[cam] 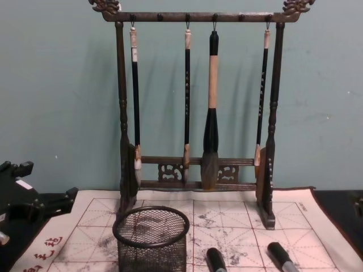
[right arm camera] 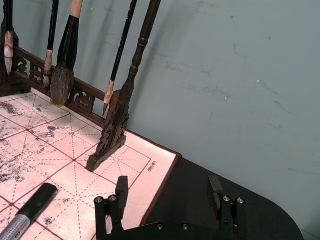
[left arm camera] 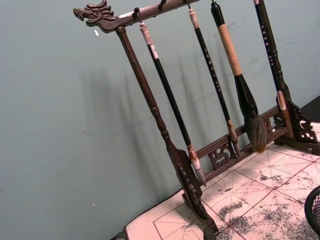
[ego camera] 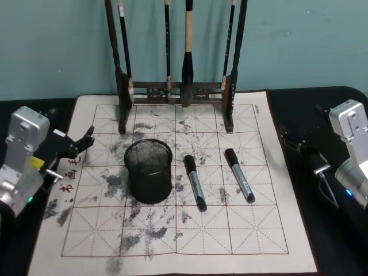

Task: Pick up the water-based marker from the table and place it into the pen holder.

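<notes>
We judge that no part of the task is done yet. The pen holder stands empty on the mat. One marker lies just right of it and a second marker farther right. The left gripper and the right gripper wait at the worktop sides with jaws spread, holding nothing. Picking up and placing are both left to do.

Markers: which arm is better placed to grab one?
Right, probably: both markers lie right of the pen holder, nearer the open right gripper; the left gripper would reach past the holder.

Right claw spread, marker, brush rack
</notes>
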